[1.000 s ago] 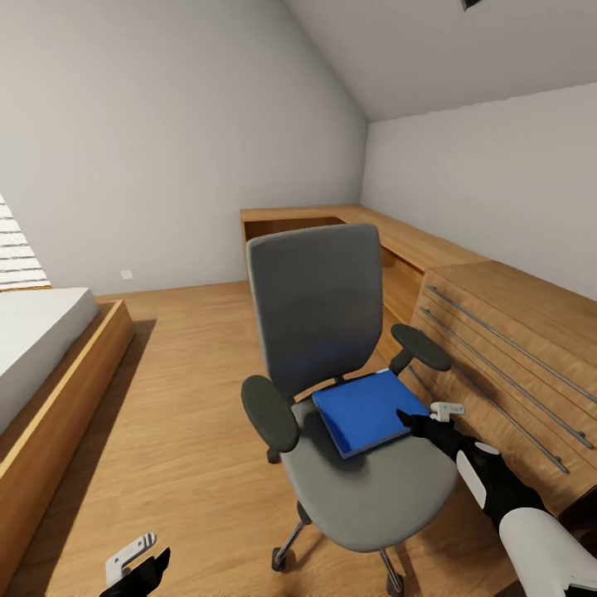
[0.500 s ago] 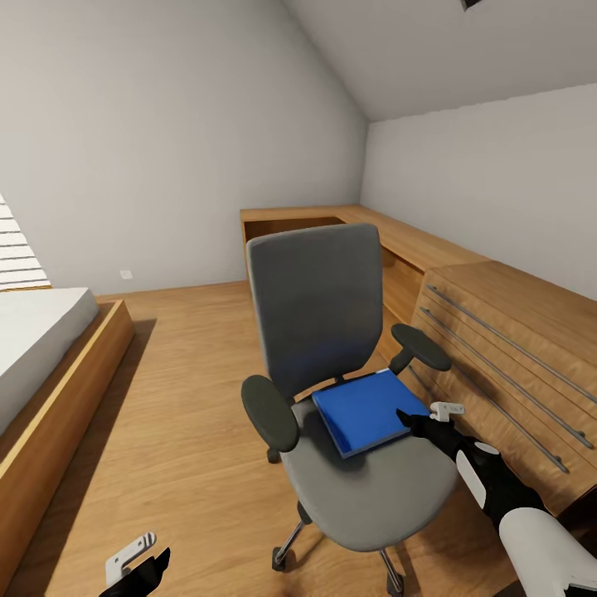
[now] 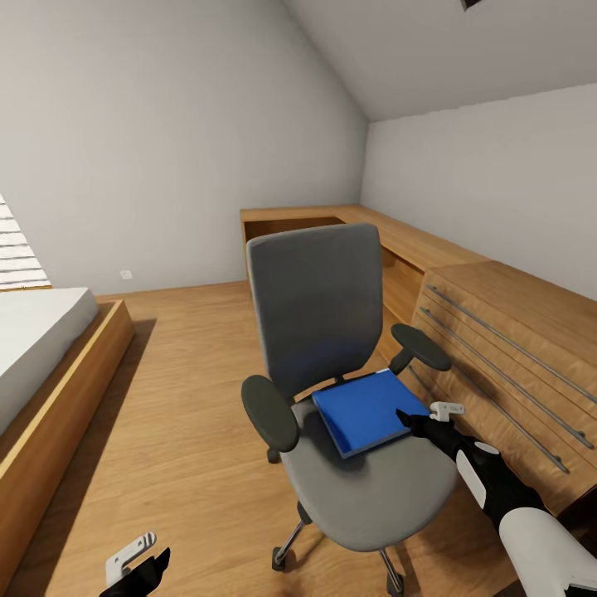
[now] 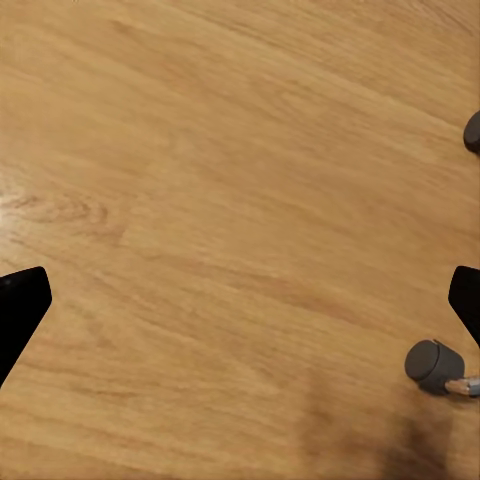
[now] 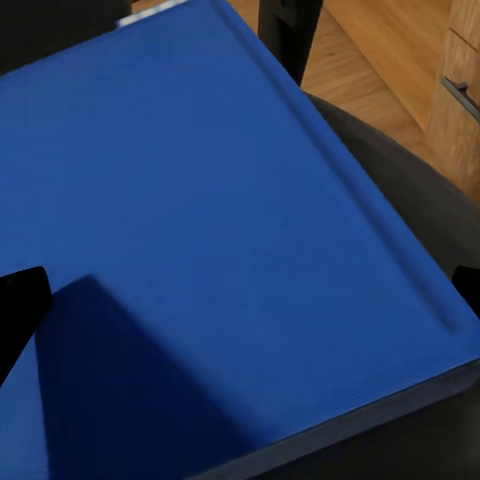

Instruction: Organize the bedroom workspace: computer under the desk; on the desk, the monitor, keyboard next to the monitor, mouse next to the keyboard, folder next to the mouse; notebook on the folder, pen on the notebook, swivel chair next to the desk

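Observation:
The grey swivel chair [image 3: 315,307] stands in the middle of the wooden floor, its back towards the far wall. The bright blue folder [image 3: 365,410] lies flat on its seat, towards the right armrest. My right gripper [image 3: 419,421] hovers at the folder's near right corner, open. In the right wrist view the folder [image 5: 220,200] spreads under the gripper [image 5: 240,300], and the dark fingertips [image 5: 20,305] stand wide apart with nothing between them. My left gripper [image 3: 137,564] hangs low over the floor, open; in its wrist view [image 4: 240,300] bare floorboards lie below it.
A light wooden drawer unit [image 3: 514,348] with long metal handles stands close on the chair's right, joined to a wooden counter [image 3: 348,217] along the far corner. A bed [image 3: 41,348] on a wooden frame is at the left. A chair caster [image 4: 435,365] sits near the left gripper.

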{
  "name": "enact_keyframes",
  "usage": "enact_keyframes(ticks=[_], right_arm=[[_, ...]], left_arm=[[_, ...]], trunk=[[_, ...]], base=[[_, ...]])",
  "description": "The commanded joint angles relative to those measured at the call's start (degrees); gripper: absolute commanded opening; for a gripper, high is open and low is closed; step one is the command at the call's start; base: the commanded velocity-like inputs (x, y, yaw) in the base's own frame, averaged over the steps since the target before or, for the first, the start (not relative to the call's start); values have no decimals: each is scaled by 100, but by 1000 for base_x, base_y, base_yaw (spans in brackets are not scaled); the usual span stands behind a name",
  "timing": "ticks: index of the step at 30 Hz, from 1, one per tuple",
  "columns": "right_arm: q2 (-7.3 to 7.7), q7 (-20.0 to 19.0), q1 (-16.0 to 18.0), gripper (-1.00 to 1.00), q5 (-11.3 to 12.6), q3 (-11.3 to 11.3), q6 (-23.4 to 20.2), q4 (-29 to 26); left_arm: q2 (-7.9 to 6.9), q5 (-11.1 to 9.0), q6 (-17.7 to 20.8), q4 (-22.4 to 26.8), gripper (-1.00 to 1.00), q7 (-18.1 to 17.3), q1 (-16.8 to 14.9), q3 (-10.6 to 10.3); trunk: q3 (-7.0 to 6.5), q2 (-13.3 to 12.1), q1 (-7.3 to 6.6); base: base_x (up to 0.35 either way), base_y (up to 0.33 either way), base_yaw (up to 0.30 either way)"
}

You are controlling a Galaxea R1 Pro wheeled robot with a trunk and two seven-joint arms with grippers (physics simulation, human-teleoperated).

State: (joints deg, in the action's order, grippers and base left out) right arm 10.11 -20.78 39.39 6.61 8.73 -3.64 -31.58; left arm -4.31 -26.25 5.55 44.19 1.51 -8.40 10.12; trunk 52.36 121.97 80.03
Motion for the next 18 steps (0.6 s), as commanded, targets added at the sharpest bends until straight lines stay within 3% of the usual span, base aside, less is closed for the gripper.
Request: enact_keyframes(ticks=[1,9,18], right_arm=[[-5,-42,-2,100,23,-1,-39,196],[-8,-48,-1,100,15,-11,-40,196],[-9,-49,-3,100,8,-12,-41,199]], left_arm=[[0,-59,34,11,100,16,0,-1],[0,-57,34,11,100,16,2,-1],[0,-57,34,11,100,16,3,-1]], trunk=[[6,2,0],[6,2,0],[6,2,0]], base=[[0,0,0],[-4,0,0],[-141,0,0]])
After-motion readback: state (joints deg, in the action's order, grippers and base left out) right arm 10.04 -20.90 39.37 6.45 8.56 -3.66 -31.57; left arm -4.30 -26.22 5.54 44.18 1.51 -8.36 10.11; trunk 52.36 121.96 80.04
